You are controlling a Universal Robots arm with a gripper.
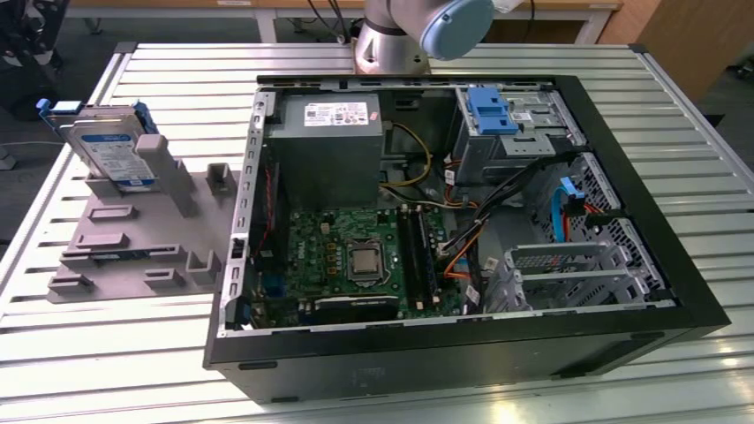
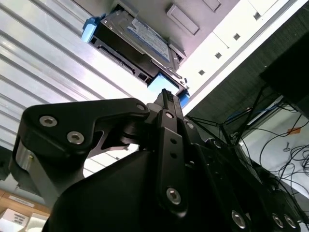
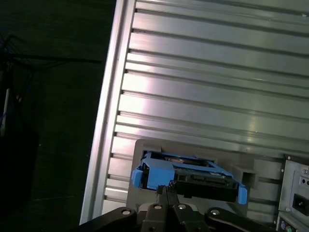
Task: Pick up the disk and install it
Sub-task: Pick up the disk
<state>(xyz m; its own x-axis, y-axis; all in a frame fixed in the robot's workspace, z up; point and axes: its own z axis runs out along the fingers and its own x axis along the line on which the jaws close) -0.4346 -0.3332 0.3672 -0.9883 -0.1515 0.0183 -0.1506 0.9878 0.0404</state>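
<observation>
disk (image 3: 193,174) sits just ahead of the gripper (image 3: 167,189), whose jaws are pressed together with nothing between them. in both wrist views the tips line up with the drive's near edge, but i cannot tell whether they touch it. the drive stands on edge, clipped in its blue frame and propped in a slot of the grey holder (image 1: 141,247), probably so that an edge is offered up for grasping instead of lying flat.

farther out from the jaws, the holder carries more moulded slots. past it the open computer case (image 1: 471,362) lies on its side, which turns its inside upward for reach from above. the blue bracket (image 1: 492,110) sits at the drive bay on the far side of the case from the jaws, with the power supply (image 1: 324,146) and motherboard (image 1: 335,256) nearer.

all of this rests on a ribbed aluminium table (image 1: 177,62), bright with glare. around it are a dark floor (image 3: 48,121), loose cables (image 2: 270,140) and wooden furniture (image 1: 672,35).
</observation>
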